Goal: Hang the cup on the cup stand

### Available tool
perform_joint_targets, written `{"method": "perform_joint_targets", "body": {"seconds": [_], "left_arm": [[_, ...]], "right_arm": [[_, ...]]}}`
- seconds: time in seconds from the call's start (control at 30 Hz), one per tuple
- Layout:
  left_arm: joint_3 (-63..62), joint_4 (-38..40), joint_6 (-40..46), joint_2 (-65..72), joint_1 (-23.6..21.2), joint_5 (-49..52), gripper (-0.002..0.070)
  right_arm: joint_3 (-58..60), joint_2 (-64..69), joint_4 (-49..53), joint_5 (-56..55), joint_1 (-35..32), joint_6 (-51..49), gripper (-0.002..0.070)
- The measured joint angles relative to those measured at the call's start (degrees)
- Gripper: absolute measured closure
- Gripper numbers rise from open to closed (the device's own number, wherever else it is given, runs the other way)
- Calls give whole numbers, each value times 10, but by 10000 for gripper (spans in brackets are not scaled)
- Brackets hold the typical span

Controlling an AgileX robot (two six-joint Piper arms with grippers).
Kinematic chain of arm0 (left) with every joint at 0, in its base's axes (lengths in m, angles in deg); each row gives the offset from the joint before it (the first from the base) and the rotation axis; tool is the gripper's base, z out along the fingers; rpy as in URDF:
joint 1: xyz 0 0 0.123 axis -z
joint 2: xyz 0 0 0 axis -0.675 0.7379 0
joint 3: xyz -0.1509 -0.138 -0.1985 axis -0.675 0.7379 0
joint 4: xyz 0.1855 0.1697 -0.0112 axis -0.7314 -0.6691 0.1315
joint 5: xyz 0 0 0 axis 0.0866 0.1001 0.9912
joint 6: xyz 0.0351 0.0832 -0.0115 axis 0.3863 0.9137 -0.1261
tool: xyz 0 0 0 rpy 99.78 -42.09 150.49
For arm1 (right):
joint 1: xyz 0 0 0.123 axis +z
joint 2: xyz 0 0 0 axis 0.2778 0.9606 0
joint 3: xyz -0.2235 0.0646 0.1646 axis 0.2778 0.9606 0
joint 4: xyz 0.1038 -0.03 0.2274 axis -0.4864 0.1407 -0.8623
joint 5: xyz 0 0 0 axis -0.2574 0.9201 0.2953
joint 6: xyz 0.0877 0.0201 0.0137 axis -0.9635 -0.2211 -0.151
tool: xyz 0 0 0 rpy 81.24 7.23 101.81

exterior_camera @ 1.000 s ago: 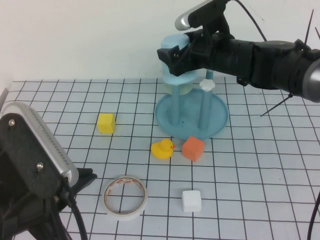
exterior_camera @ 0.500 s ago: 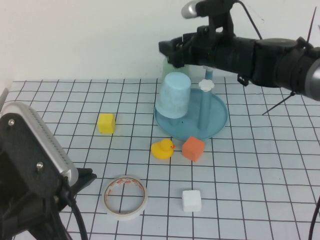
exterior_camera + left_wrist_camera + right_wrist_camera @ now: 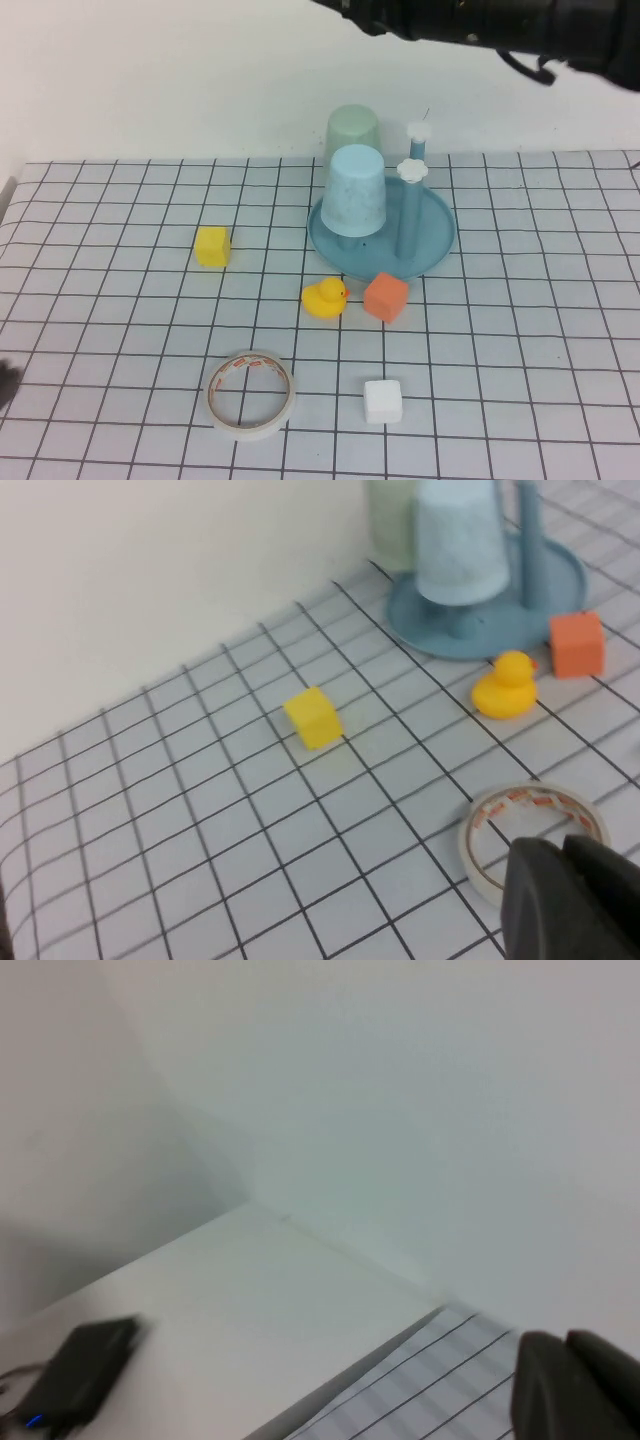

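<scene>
The light blue cup (image 3: 355, 190) sits upside down over a peg of the cup stand (image 3: 432, 243), its rim low over the teal tray. It also shows in the left wrist view (image 3: 460, 540), where the stand's tray (image 3: 560, 585) is behind it. Two bare pegs with white caps (image 3: 412, 171) stand to its right. My right arm (image 3: 480, 20) is high above the stand. My right gripper (image 3: 582, 1385) is shut and empty, facing the wall. My left gripper (image 3: 572, 895) is shut and empty, well above the table, off to the left of the tape roll (image 3: 498, 820).
A pale green cup (image 3: 352, 128) stands upside down behind the blue one. A yellow duck (image 3: 325, 298), an orange cube (image 3: 386, 296), a yellow cube (image 3: 212, 246), a white cube (image 3: 383, 401) and the tape roll (image 3: 250, 394) lie on the gridded table.
The cup has dropped from the right gripper down over the peg. The right arm has risen up and away. The left arm has drawn back out of the high view.
</scene>
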Motion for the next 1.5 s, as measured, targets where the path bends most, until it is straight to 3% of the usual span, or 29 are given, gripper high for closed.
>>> {"method": "perform_joint_targets", "body": {"seconds": [0.13, 0.33, 0.6, 1.07, 1.5], "left_arm": [[47, -38, -68, -85, 0, 10, 675], [92, -83, -129, -173, 0, 41, 675], [101, -87, -138, -199, 0, 52, 675], [101, -87, -138, -200, 0, 54, 675], [101, -86, -138, -200, 0, 54, 675]], "right_arm": [[9, -43, 67, 52, 0, -79, 671], [118, -155, 77, 8, 0, -72, 673], [314, -356, -7, -78, 0, 65, 674], [576, -705, -30, -200, 0, 86, 675], [752, -780, -39, -239, 0, 88, 675]]}}
